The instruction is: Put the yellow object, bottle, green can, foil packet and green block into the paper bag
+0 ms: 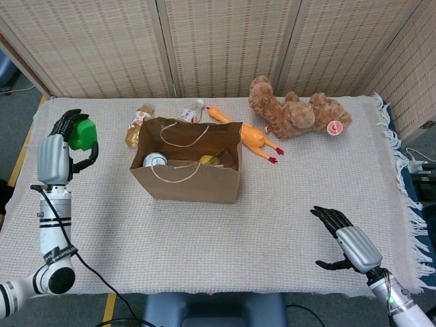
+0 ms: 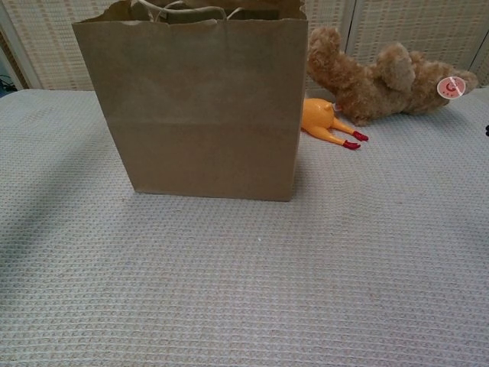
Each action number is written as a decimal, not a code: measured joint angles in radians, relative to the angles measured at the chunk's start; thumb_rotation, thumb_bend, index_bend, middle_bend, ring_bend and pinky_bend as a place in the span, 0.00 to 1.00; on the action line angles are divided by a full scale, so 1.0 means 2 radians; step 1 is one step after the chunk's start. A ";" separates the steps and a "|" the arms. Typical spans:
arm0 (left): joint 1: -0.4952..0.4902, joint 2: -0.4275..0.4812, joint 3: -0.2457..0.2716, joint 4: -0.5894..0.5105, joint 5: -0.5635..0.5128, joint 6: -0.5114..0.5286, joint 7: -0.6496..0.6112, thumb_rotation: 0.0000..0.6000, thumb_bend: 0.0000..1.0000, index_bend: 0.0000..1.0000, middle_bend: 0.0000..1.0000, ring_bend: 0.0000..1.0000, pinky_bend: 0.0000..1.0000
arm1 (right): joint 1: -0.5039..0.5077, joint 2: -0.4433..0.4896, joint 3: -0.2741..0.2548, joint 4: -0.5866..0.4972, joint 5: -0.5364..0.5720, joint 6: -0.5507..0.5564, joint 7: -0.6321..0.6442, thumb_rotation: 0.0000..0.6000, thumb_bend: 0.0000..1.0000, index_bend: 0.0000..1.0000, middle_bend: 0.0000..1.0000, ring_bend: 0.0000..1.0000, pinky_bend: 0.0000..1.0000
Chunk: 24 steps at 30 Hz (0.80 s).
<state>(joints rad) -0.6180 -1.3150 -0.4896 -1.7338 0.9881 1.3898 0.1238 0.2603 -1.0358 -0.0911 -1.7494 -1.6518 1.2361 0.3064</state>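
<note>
One green block (image 1: 84, 131) gripped in raised left robot hand (image 1: 60, 148); right robot hand (image 1: 346, 243) open, holding nothing.

Bench (image 1: 286, 218) w/ off-white woven cloth (image 1: 204, 231) over whole top, fringe along robot's right edge. On cloth: paper bag (image 1: 185, 178) upright, open, approx centre-left. Behind bag, far side: rubber chicken (image 1: 246, 134) lying on its side just beside bag's rear right corner; clear bottle (image 1: 191, 112) lying near bag's back edge; amber-brown packet-like item (image 1: 138, 125) at bag's rear left, can't tell what exactly. Brown teddy bear (image 1: 294, 113) lying down further right, near chicken, round red-and-white tag (image 1: 334, 127) at one end.
</note>
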 measured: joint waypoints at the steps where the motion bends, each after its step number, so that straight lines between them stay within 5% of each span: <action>1: -0.007 -0.005 -0.010 -0.014 -0.009 -0.001 -0.001 1.00 0.71 0.61 0.68 0.62 0.72 | 0.000 0.000 0.000 0.000 0.000 0.000 0.000 1.00 0.03 0.00 0.00 0.00 0.00; 8: -0.078 -0.048 -0.037 -0.038 -0.023 -0.019 0.023 1.00 0.70 0.61 0.68 0.62 0.72 | 0.001 0.003 -0.001 0.000 0.001 -0.003 0.006 1.00 0.03 0.00 0.00 0.00 0.00; 16: -0.135 -0.104 -0.033 0.025 -0.034 -0.055 0.046 1.00 0.65 0.57 0.65 0.59 0.70 | 0.002 0.007 -0.001 0.001 0.002 -0.005 0.018 1.00 0.03 0.00 0.00 0.00 0.00; 18: -0.142 -0.111 -0.022 0.036 -0.041 -0.070 0.056 1.00 0.58 0.50 0.56 0.49 0.62 | 0.003 0.008 -0.001 0.001 0.003 -0.006 0.022 1.00 0.03 0.00 0.00 0.00 0.00; 22: -0.146 -0.110 0.000 0.034 -0.059 -0.099 0.075 1.00 0.44 0.21 0.21 0.14 0.31 | 0.002 0.010 -0.002 0.002 0.003 -0.006 0.027 1.00 0.03 0.00 0.00 0.00 0.00; 24: -0.145 -0.104 0.007 0.024 -0.067 -0.107 0.081 1.00 0.43 0.15 0.16 0.09 0.25 | 0.001 0.010 -0.003 0.002 0.003 -0.005 0.028 1.00 0.03 0.00 0.00 0.00 0.00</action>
<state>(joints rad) -0.9088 -1.5226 -0.4751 -1.6850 0.8541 1.1759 0.2868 0.2629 -1.0150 -0.0962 -1.7446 -1.6461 1.2270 0.3617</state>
